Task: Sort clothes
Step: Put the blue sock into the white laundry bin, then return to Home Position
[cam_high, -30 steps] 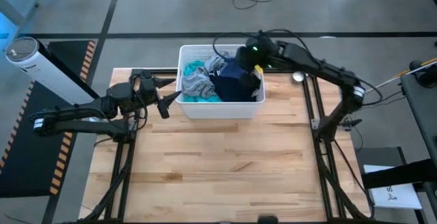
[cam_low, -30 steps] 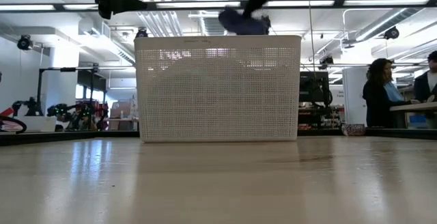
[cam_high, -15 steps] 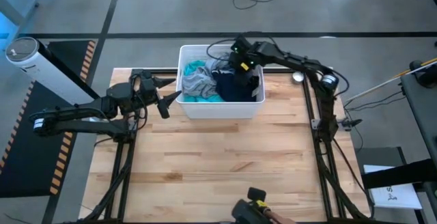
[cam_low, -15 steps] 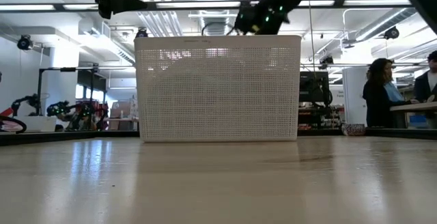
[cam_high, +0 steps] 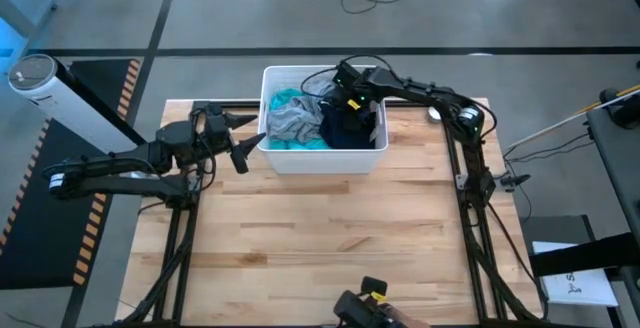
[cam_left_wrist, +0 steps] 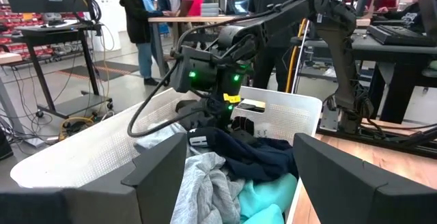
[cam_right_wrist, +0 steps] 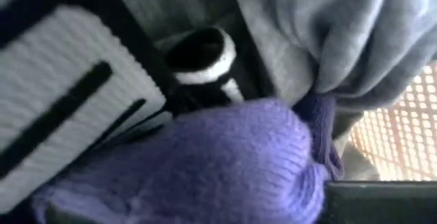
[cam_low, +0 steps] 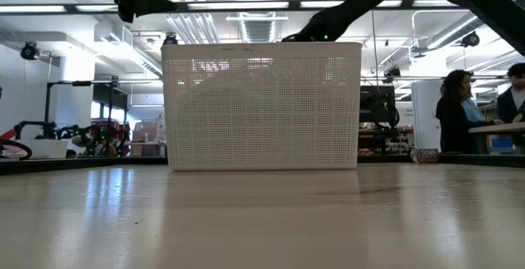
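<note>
Table carried the white bin; all clothes in sight lay inside it, none out on the wood.

Right claw was down in the bin's far half, buried among the garments. Whether its fingers were spread or closed: cannot tell. The right wrist view showed mostly cloth pressed right up against the lens.

Left claw hung just outside the bin's left wall, above the table, fingers spread wide, nothing between them.

Clothes, relative to the right claw:
- navy garment, directly under and around it
- grey garment, just beside it, toward the left claw
- teal garment, mostly buried beneath the grey one, well to the claw's side
- white ribbed piece, touching it
- lavender piece, smallest, pressed against it

Risks, as judged:
1. Pile was tangled; a lift could drag two or three items at once, spoiling the sort.
2. Claw sat deep near the bin wall; a pull could snag the mesh and tip or slide the bin.
3. The lavender piece could slip off unnoticed and drop back in.
4. The left claw's wide fingers stood close to the bin; a dragged bin could strike them.
</note>
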Motion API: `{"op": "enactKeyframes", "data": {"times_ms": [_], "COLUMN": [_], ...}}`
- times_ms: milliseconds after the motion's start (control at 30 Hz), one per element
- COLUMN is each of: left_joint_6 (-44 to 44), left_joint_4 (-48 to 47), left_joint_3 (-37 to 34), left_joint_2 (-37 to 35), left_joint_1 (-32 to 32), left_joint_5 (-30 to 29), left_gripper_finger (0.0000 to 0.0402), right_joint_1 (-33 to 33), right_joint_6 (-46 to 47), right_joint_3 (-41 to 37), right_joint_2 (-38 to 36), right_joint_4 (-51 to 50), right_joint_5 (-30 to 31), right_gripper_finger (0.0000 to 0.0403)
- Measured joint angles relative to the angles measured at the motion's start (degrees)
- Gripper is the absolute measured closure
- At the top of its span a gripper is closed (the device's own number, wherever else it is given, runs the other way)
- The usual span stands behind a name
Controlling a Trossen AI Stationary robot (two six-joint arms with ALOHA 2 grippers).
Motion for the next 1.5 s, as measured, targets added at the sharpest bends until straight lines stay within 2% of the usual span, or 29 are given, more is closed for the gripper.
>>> {"op": "enactKeyframes", "data": {"times_ms": [200,433,633,733,833,933,1067,1100,1200,1333,1500], "left_joint_6": [0.0,0.2,1.4,3.7,5.0,7.6,9.9,10.0,10.8,13.0,12.4], "left_joint_4": [0.0,0.8,1.5,1.7,2.2,2.4,2.8,3.0,3.6,2.7,4.3], "left_joint_3": [0.0,0.0,0.0,0.0,0.0,0.0,0.0,0.0,0.0,-1.0,-7.1], "left_joint_2": [0.0,0.0,-0.1,-0.5,-0.6,-0.7,-0.3,-0.3,-0.2,-0.8,-5.5], "left_joint_1": [0.0,0.0,-0.2,-0.6,-1.7,-4.4,-9.4,-10.7,-14.8,-20.0,-23.7], "left_joint_5": [0.0,-0.1,-0.1,-0.1,0.0,0.1,1.9,2.0,1.5,-2.9,-5.3], "left_gripper_finger": [0.0143,0.0143,0.0143,0.0153,0.0189,0.0255,0.0373,0.0386,0.0391,0.0399,0.0401], "right_joint_1": [0.4,1.0,2.2,3.7,6.5,10.5,14.6,15.2,16.1,16.2,15.3], "right_joint_6": [0.3,1.0,1.8,-0.4,-3.0,-6.0,-7.0,-7.0,-5.5,-2.8,-1.0], "right_joint_3": [-0.1,2.0,6.4,6.8,4.6,-0.4,-10.5,-13.6,-23.7,-38.3,-54.9], "right_joint_2": [-3.4,-11.6,-16.5,-20.5,-25.8,-32.0,-42.0,-44.6,-52.7,-63.2,-75.8], "right_joint_4": [-3.3,-4.6,-5.7,-6.3,-4.7,-1.7,7.0,10.0,17.5,26.7,38.0], "right_joint_5": [0.5,0.9,-5.2,-9.2,-12.3,-13.5,-13.8,-13.6,-13.5,-13.5,-14.5], "right_gripper_finger": [0.0397,0.0346,0.0308,0.0327,0.0379,0.0395,0.0401,0.0401,0.0402,0.0403,0.0403]}}
